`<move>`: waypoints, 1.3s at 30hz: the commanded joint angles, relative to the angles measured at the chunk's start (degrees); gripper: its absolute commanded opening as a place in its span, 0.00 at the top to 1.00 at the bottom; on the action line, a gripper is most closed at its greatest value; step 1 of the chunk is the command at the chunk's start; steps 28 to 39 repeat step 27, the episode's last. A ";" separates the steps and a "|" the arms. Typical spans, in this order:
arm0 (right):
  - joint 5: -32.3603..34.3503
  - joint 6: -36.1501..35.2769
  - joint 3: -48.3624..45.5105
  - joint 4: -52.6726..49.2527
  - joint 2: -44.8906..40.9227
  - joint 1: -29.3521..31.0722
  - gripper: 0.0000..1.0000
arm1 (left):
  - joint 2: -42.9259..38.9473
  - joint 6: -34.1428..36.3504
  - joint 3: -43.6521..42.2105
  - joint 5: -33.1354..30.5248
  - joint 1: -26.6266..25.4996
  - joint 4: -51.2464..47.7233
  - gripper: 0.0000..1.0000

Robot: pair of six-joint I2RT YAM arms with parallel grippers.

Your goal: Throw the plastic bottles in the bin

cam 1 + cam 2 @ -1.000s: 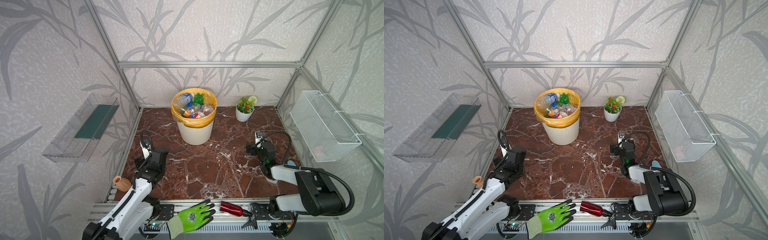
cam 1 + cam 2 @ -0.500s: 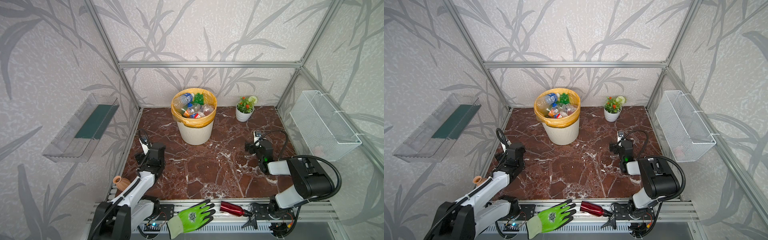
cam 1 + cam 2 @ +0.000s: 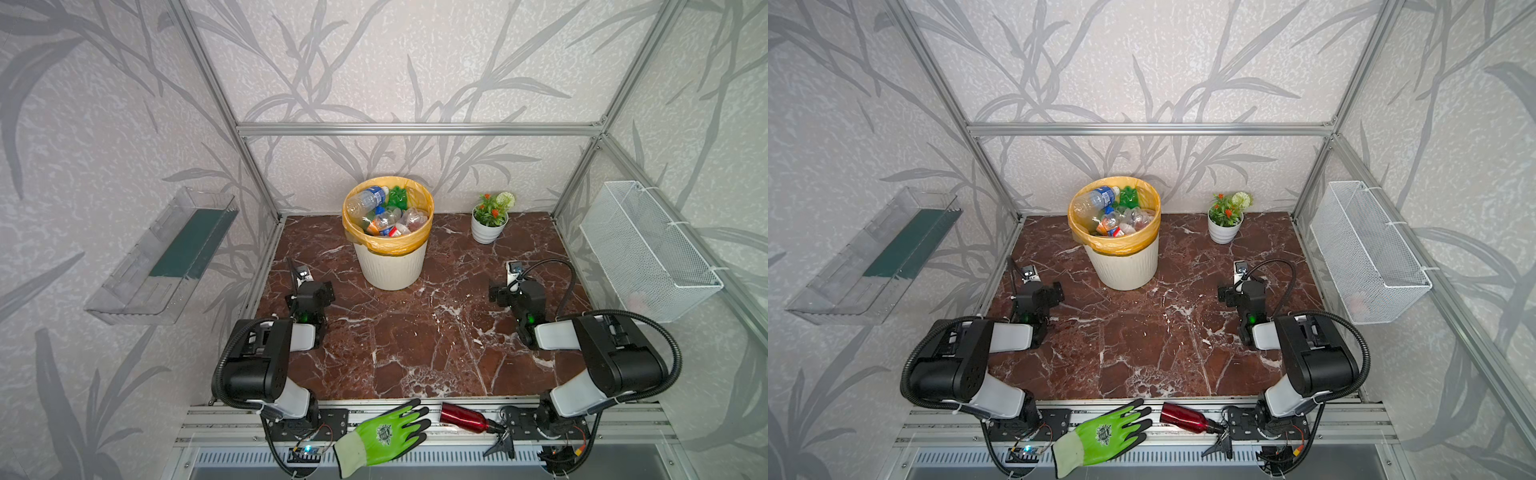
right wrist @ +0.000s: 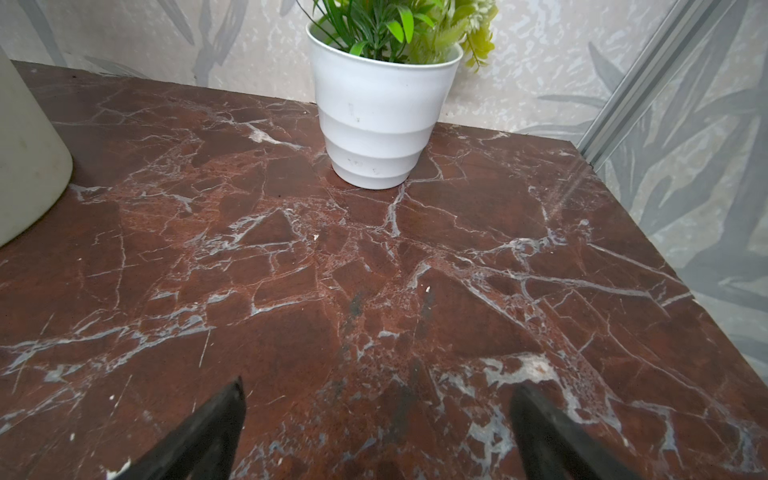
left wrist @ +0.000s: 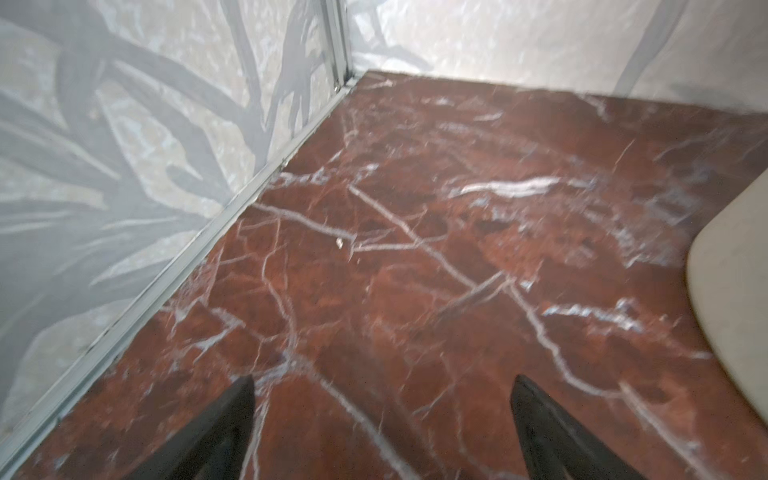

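Plastic bottles [image 3: 386,216] inside bin [image 3: 390,266]: top views only | left gripper [image 5: 384,377], right gripper [image 4: 379,381]: spread, empty

Both top views overlook the whole table [image 3: 415,332]; wrist views skim it low.

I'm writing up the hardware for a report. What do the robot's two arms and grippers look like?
Both arms match: the left arm and right arm have bulky black joint housings, white link shells and a black ribbed cable hose looping outside. A small green light glows near each wrist. The left gripper and right gripper each have two dark, tapering fingers.
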 commanded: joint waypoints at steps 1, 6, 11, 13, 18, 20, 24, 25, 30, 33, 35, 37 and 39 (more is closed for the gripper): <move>0.03 0.10 0.01 2.56 0.29 -0.23 0.01 | -0.58 1.23 0.70 1.97 0.06 0.42 0.01; -0.64 -0.13 0.01 2.54 0.25 -0.15 0.01 | -0.66 1.21 0.70 1.98 0.02 0.19 0.01; -0.63 -0.19 -0.04 2.54 0.23 -0.15 0.01 | -0.65 1.14 0.75 1.92 0.00 0.14 0.01; -0.64 -0.08 0.01 2.54 0.25 -0.15 0.01 | -0.63 1.17 0.77 1.94 0.04 0.16 0.01; -0.65 -0.09 0.01 2.54 0.29 -0.15 0.01 | -0.64 1.14 0.70 2.00 0.00 0.12 0.01; -0.70 -0.11 0.10 2.46 0.36 -0.15 0.01 | -0.65 1.14 0.70 1.92 0.06 0.10 0.01; -1.15 0.01 0.28 1.99 0.28 -0.23 0.01 | -0.63 1.14 0.70 1.93 -0.01 0.16 0.01; -1.12 0.01 0.28 2.02 0.29 -0.23 0.01 | -0.68 1.15 0.70 1.96 0.00 0.16 0.01; -0.92 -0.11 0.15 2.34 0.25 -0.23 0.01 | -0.63 1.14 0.71 2.00 0.03 0.15 0.01; -0.92 -0.11 0.15 2.34 0.25 -0.23 0.01 | -0.63 1.14 0.71 2.00 0.03 0.15 0.01; -0.92 -0.11 0.15 2.34 0.25 -0.23 0.01 | -0.63 1.14 0.71 2.00 0.03 0.15 0.01; -0.92 -0.11 0.15 2.34 0.25 -0.23 0.01 | -0.63 1.14 0.71 2.00 0.03 0.15 0.01; -0.92 -0.11 0.15 2.34 0.25 -0.23 0.01 | -0.63 1.14 0.71 2.00 0.03 0.15 0.01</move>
